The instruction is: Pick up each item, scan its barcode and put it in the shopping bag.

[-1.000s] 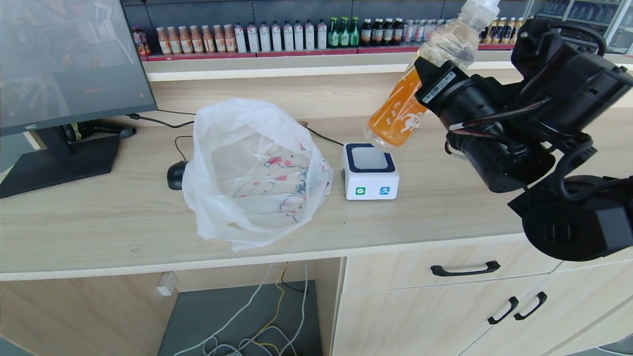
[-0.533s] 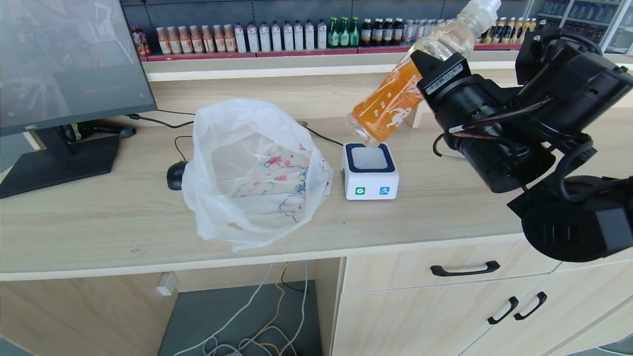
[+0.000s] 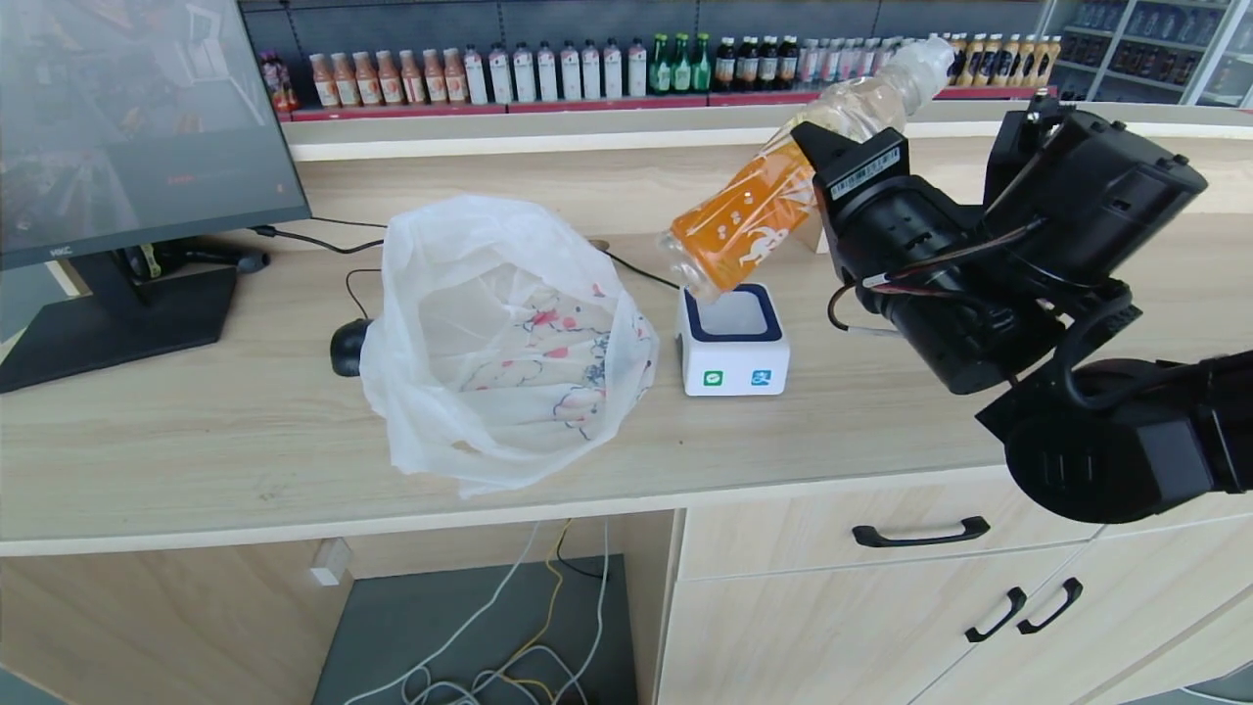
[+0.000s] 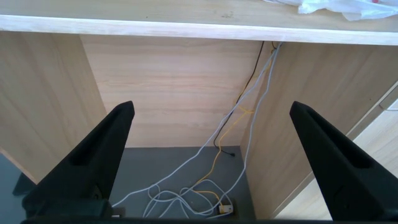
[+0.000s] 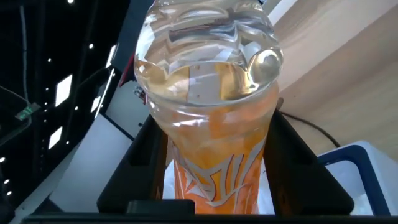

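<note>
The pale wood-grain counter [image 3: 196, 431] spanned the middle of the frame, with one dark flat monitor [image 3: 127, 117] on a black stand at upper left. Centre-left, one thin, crinkled, translucent white shopping bag [image 3: 499, 333] with red and blue print stood open on the counter. At right, the black right gripper [image 3: 832, 166] pinched one clear plastic bottle [image 3: 744, 220] of orange drink about its middle; in the wrist view a dark finger pressed against each side of the ribbed bottle [image 5: 211, 124]. The left gripper [image 4: 210, 107] hung below the counter edge, its two black wedge-shaped fingers spread wide on nothing. One white cube scanner [image 3: 734, 343] with a dark-rimmed glass top sat just right of the bag, and one rounded black mouse [image 3: 348, 348] lay at the bag's left. Compared with a second ago, the bottle had swung leftward and tilted flatter — its base now hovered over the scanner's upper-left corner rather than its right.
</note>
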`<state>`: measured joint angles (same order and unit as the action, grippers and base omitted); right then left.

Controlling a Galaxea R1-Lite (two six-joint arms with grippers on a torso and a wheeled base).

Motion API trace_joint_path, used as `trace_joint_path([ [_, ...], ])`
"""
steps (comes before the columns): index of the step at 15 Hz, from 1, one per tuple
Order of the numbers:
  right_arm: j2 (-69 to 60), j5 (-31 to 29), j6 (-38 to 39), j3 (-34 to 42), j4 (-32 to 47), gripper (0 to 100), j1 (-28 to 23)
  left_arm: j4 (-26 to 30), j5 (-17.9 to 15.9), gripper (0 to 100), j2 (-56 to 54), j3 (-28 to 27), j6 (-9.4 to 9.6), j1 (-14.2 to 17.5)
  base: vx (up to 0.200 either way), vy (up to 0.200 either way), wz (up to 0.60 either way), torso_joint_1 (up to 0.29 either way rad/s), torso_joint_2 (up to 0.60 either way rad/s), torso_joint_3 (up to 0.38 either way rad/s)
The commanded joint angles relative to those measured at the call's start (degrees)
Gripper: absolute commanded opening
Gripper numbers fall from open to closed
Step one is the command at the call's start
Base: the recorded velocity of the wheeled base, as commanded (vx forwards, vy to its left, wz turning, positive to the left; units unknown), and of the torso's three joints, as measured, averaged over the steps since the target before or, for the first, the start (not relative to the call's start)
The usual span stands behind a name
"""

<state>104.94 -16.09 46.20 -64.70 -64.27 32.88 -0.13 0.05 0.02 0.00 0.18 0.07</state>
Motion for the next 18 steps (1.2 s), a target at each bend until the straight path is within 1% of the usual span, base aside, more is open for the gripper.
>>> trace_joint_path([
  [1,1.24,0.53,1.17,-0.08,-0.07,0,-0.01,-0.04,-0.05,100,-0.02,0.00,-0.01,0.01,0.000,0.000,0.00,0.000,0.00,0.000],
  [3,1.85,0.62,4.07,0.18,-0.16,0,-0.09,-0.04,0.04,100,-0.02,0.00,-0.01,0.01,0.000,0.000,0.00,0.000,0.00,0.000],
  [7,3.26,0.62,6.71,0.10,-0.42,0,-0.18,-0.04,-0.05,100,-0.02,0.00,-0.01,0.01,0.000,0.000,0.00,0.000,0.00,0.000],
  [10,4.75,0.45,11.98,0.10,-0.42,0,-1.76,-0.04,0.04,100,-0.02,0.00,-0.01,0.01,0.000,0.000,0.00,0.000,0.00,0.000],
  [13,5.28,0.53,13.39,0.54,-0.51,0,-3.08,0.05,0.04,100,-0.02,0.00,-0.01,0.01,0.000,0.000,0.00,0.000,0.00,0.000],
  [18,5.45,0.53,14.79,0.54,-0.59,0,-3.08,-0.04,-0.05,100,-0.02,0.00,-0.01,0.01,0.000,0.000,0.00,0.000,0.00,0.000],
])
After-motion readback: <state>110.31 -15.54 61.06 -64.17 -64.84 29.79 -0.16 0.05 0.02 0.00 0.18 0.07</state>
